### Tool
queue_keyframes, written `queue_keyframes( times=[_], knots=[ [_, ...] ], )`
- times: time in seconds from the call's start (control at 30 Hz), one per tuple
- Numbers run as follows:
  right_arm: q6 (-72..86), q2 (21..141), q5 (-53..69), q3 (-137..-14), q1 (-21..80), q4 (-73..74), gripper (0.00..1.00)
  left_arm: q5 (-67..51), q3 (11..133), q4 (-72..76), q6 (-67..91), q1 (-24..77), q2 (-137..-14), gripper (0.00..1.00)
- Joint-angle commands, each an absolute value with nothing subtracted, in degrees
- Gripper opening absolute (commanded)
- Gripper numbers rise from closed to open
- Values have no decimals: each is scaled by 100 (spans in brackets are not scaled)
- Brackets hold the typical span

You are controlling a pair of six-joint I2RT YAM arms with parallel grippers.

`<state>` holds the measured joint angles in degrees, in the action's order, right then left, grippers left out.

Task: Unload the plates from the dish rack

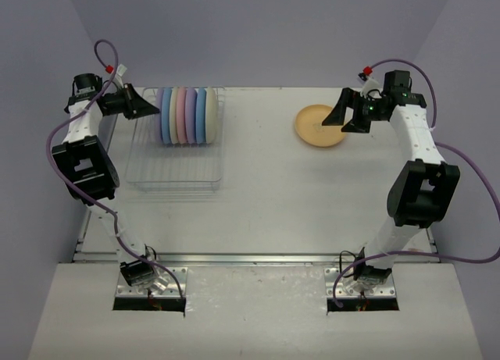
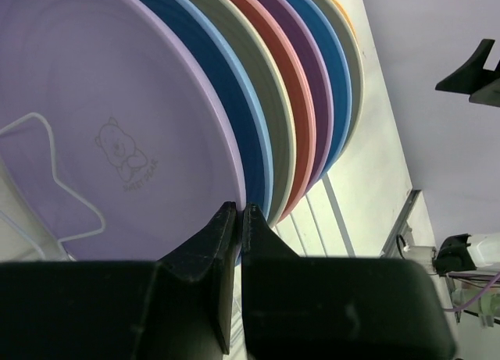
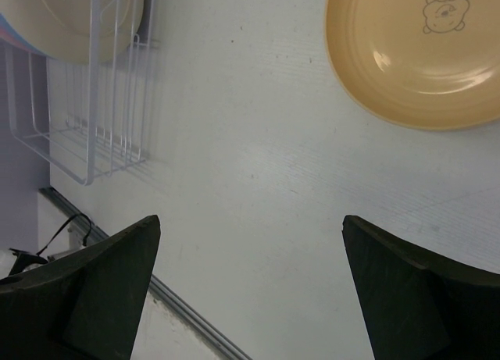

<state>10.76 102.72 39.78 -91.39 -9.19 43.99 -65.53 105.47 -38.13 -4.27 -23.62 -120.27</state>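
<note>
The plates (image 1: 187, 115) stand on edge in a tight row, face to face, at the far end of the dish rack (image 1: 176, 175). The prongs keep them upright, and the near slots show only wire. The end one on the left arm's side is the lavender plate (image 2: 117, 87), its bear print towards the wrist camera and a blue plate (image 2: 226, 87) close behind it. The left gripper (image 2: 238, 212) sits at the lavender rim, fingers pressed together with the rim running into the seam between them. This reads as a thin pinch on that one plate, probably taken at the edge because the face is too wide to span and the neighbours leave no room. A yellow-orange plate (image 1: 316, 130) lies flat on the table (image 1: 273, 204), well apart from the rack, on the right arm's side. The right gripper (image 3: 250, 223) hovers just beside it, fingers spread wide, holding nothing. Judgement: unloading has barely begun. The next move calls for a straight lift clear of the prongs without dragging the blue plate along.
</note>
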Motion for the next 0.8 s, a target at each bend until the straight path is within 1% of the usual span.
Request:
queue_keyframes(
  times=[0.0,0.27,0.33,0.4,0.43,0.53,0.6,0.63,0.77],
  knots=[
    [1133,10160,4269,-9067,-914,4315,99,-6888,10892,-4095,-765,-2382,-12067,0],
    [1103,10064,4508,-8905,-919,4307,99,-7555,11455,-4125,-395,-2391,-12040,0],
    [1075,10031,4542,-8895,-914,4300,99,-7780,11498,-3912,-126,-2397,-11977,0],
    [1048,10004,4536,-8903,-914,4298,99,-8074,11349,-3296,525,-2424,-11872,0],
    [1046,10002,4535,-8903,-922,4298,99,-8094,11338,-3253,827,-2426,-11805,0],
    [1028,9957,4544,-8922,-914,4326,99,-8341,10713,-1388,2477,-2452,-11430,0],
    [1025,9933,4544,-8942,-914,4345,99,-8456,10269,441,3579,-2452,-11231,0],
    [1022,9921,4546,-8949,-914,4353,99,-8477,10205,960,4088,-2452,-11159,0],
    [1053,9849,4601,-9021,-914,4384,99,-8554,10687,1186,4462,-2460,-11093,0]
  ],
)
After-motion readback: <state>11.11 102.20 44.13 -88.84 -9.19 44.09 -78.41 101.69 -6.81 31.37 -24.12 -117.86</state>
